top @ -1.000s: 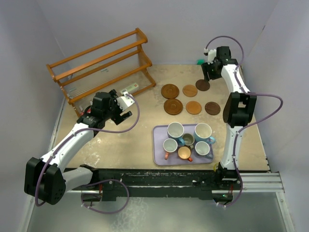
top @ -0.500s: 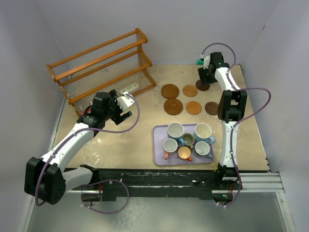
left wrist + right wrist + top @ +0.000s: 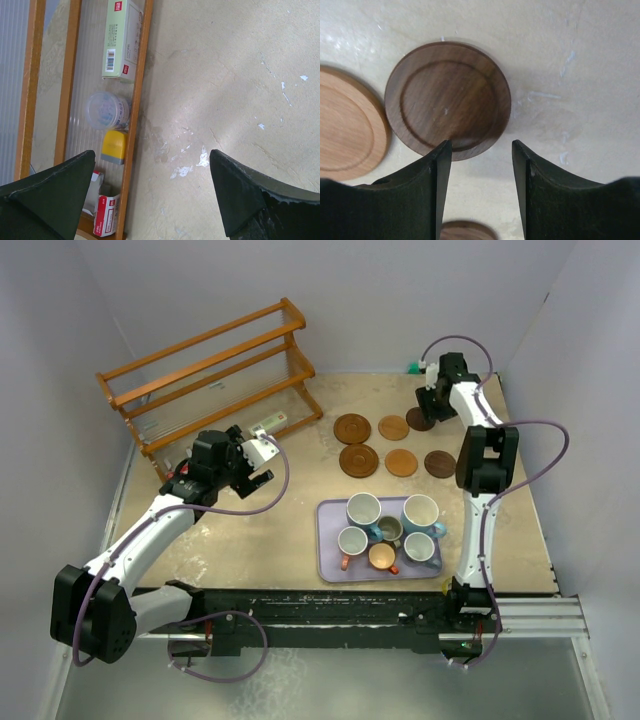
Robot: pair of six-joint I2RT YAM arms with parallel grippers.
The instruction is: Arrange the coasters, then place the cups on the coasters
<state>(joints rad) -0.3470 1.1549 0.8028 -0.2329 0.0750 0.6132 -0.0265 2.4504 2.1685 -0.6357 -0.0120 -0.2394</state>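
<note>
Six brown coasters lie in two rows at the back right: far row point(image 3: 352, 428), point(image 3: 393, 427), point(image 3: 420, 418), near row point(image 3: 358, 460), point(image 3: 401, 462), point(image 3: 440, 463). My right gripper point(image 3: 430, 405) hovers over the far dark coaster point(image 3: 448, 100), open and empty point(image 3: 481, 145), with its fingertips above that disc's near edge. A light coaster point(image 3: 347, 130) lies beside it. Six cups stand on the lavender tray point(image 3: 328, 550), among them a large white-and-blue one point(image 3: 363, 509) and an orange one point(image 3: 382, 557). My left gripper point(image 3: 262, 460) is wide open point(image 3: 152, 155) over bare table.
A wooden rack point(image 3: 215, 370) stands at the back left. Its bottom shelf holds a green box point(image 3: 120, 40), a clear round tub point(image 3: 106, 110), a yellow block point(image 3: 114, 146) and a red-and-white carton point(image 3: 106, 220). Walls close in on both sides.
My right wrist has swung down and a little left over the far dark coaster, its jaws narrowing slightly. The left arm has not moved.
</note>
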